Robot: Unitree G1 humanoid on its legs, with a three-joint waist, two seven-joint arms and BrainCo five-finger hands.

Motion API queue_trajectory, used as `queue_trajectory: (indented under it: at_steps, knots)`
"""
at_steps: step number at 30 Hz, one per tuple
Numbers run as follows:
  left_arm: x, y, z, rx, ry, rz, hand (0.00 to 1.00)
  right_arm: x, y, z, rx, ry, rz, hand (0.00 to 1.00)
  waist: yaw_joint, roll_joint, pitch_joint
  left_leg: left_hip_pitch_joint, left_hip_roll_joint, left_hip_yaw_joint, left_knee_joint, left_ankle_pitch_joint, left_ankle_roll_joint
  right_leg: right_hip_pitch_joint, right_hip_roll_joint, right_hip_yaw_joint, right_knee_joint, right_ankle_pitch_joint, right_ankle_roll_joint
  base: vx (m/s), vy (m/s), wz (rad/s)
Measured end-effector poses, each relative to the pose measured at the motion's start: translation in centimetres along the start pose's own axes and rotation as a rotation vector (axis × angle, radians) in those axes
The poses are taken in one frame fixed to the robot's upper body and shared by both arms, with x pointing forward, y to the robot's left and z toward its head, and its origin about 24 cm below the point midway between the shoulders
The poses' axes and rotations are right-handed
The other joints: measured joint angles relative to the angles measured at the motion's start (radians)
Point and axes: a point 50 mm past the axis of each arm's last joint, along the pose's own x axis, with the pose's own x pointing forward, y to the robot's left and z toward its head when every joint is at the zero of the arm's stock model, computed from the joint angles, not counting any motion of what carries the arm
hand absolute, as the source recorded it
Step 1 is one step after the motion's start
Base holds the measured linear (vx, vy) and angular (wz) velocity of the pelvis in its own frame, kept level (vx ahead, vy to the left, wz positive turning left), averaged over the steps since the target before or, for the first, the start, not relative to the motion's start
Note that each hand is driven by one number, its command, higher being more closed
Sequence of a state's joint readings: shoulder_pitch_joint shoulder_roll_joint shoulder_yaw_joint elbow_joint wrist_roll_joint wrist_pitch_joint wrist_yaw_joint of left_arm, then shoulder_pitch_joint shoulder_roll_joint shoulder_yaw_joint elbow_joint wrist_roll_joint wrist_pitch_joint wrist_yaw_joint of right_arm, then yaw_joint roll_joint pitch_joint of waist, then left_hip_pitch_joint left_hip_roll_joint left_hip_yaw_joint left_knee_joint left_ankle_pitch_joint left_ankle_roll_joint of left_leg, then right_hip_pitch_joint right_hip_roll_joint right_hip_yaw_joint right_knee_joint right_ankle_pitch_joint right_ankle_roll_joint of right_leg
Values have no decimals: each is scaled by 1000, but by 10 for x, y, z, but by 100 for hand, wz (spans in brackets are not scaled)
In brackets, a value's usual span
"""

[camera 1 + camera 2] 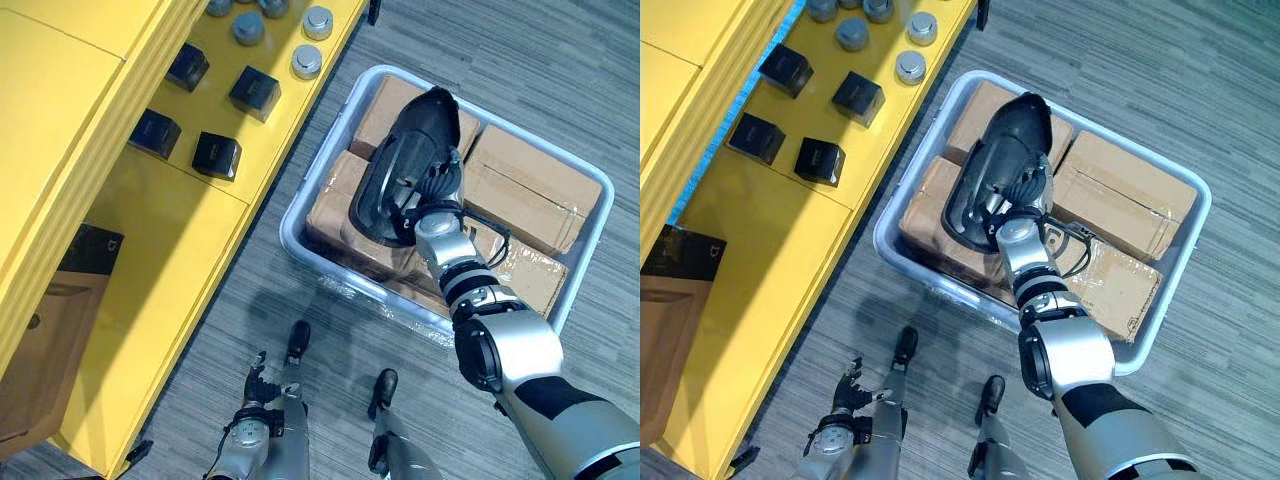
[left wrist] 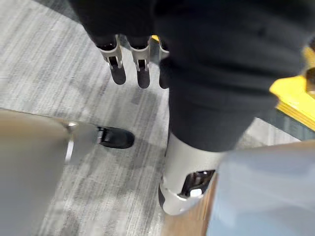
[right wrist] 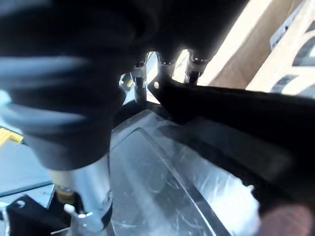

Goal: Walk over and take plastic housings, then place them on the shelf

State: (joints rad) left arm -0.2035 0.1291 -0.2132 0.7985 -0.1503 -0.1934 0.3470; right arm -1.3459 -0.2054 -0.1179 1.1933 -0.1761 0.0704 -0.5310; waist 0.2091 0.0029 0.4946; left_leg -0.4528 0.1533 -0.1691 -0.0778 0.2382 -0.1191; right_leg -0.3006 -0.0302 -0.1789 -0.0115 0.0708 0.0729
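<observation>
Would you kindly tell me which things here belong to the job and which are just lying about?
Job: black plastic housing, right hand open at it, yellow shelf, grey bin.
Lying about: cardboard boxes, black blocks, silver cylinders, idle left hand.

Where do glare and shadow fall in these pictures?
Left eye view: the yellow shelf is partly lit, partly shaded; the black housing by the right hand shows a sheen. Right wrist view: the grey tub reflects bright light.

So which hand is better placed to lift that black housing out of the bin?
Right. The right hand has its fingers spread open at the black housing in the bin, while the left hand hangs open low beside the yellow shelf, well away from it.
</observation>
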Motion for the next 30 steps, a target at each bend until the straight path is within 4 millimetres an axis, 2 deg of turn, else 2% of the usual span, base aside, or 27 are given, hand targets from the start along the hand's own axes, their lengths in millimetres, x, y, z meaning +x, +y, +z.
queue_trajectory:
  at_steps: [3,6,11,13,17,25,30]
  knots:
    - [0,1,-2,1,13,5,0,2,-3,-1,-13,4,-9,100,0,-6,2,-5,0,-2,2,0,0,-2,0,-1,0,0,0,58,-26,1]
    - [0,2,-3,-9,20,8,0,7,-14,-4,-47,7,-38,100,0,-9,2,-13,0,-7,7,0,0,-8,0,-2,1,0,0,57,-28,1]
    - [1,3,-3,-21,26,11,0,17,-36,-20,-36,85,-52,100,1,-11,3,-15,-1,-10,8,0,0,-8,1,-4,2,-1,2,66,-32,2]
    - [0,3,-4,-21,30,6,0,19,-45,-32,-58,144,-44,100,0,-11,3,-15,-2,-17,8,0,0,-6,0,-14,1,-2,3,69,-30,6]
    - [0,2,-4,-23,30,-7,0,24,-59,-36,-99,149,-59,100,0,-11,3,-14,-2,-26,8,1,1,1,0,-23,1,-2,3,80,-30,9]
    - [-1,6,-7,-36,39,9,0,28,-72,-34,-332,61,-65,100,-4,-11,3,0,-14,-17,3,7,8,11,-15,-22,1,-2,3,72,-22,0]
    - [-1,9,-5,-55,26,22,0,34,-87,-11,-424,-71,-124,100,-17,-12,3,10,-14,-4,-7,11,12,12,-17,-16,1,-2,3,63,-35,-5]
